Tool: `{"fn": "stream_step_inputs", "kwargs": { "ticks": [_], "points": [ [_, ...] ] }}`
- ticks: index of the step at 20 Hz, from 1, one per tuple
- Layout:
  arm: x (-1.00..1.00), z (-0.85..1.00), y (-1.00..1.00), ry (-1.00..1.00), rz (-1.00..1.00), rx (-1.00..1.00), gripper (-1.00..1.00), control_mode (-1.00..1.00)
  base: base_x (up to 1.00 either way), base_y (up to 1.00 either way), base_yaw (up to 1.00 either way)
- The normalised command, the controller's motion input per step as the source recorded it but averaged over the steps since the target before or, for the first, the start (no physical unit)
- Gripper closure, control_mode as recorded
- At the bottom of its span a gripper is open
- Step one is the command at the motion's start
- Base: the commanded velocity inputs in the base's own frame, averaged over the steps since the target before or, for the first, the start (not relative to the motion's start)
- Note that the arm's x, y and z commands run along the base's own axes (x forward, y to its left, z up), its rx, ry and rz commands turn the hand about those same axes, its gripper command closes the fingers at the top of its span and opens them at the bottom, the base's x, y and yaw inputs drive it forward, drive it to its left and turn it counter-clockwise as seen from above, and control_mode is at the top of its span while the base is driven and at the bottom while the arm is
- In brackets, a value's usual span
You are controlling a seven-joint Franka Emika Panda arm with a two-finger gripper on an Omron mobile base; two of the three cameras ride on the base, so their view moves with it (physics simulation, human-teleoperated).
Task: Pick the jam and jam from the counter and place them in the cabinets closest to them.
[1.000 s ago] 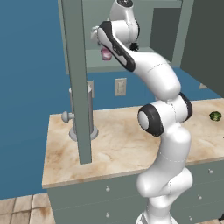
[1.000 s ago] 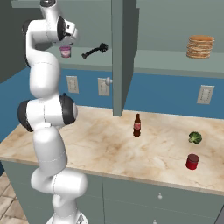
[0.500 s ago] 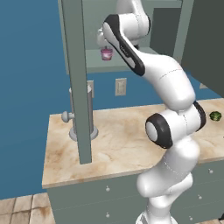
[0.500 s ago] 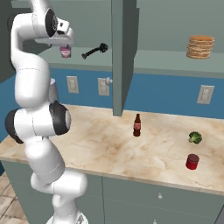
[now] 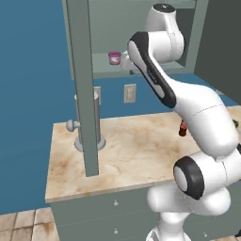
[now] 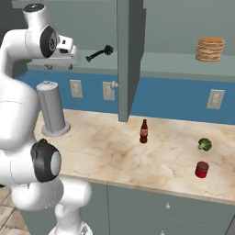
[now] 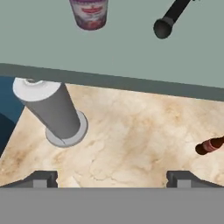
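The purple jam jar (image 5: 114,57) with its darker top stands upright on the pale shelf (image 5: 103,67) of the open wall cabinet. In the hand view it (image 7: 89,13) sits at the top, far beyond my fingertips (image 7: 41,178). My gripper (image 7: 112,179) is open with nothing between its fingers, held in front of the shelf edge (image 7: 109,78), clear of the jar. The dark red jam jar (image 6: 201,169) stands on the marbled counter (image 6: 114,151) at the right, near the front edge.
The open cabinet door (image 5: 84,94) hangs over the counter, left of the arm. A black utensil (image 7: 168,19) lies on the shelf right of the purple jar. A grey cylinder (image 6: 52,110), a brown bottle (image 6: 143,131) and a green leafy ball (image 6: 204,144) stand on the counter. Stacked pancakes (image 6: 210,49) sit on a further shelf.
The hand has drawn back from the shelf, leaving the purple jar standing there. The arm's elbow has swung out to the right and lower.
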Motion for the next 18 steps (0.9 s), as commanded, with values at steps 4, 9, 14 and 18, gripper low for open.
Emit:
{"fn": "stream_step_inputs", "kwargs": {
  "ticks": [4,9,14,18],
  "points": [
    [-0.99,-0.68,-0.42,-0.07,0.08,-0.06,-1.00,-1.00,0.00,0.00,0.00],
    [-0.76,-0.71,-0.40,-0.06,0.09,-0.09,-1.00,-1.00,0.00,0.00,0.00],
    [-0.57,-0.51,-0.38,-0.07,0.06,-0.08,-1.00,-1.00,0.00,0.00,0.00],
    [-0.07,-0.40,-0.42,-0.08,0.08,-0.05,-1.00,-1.00,0.00,0.00,0.00]
  ]
}}
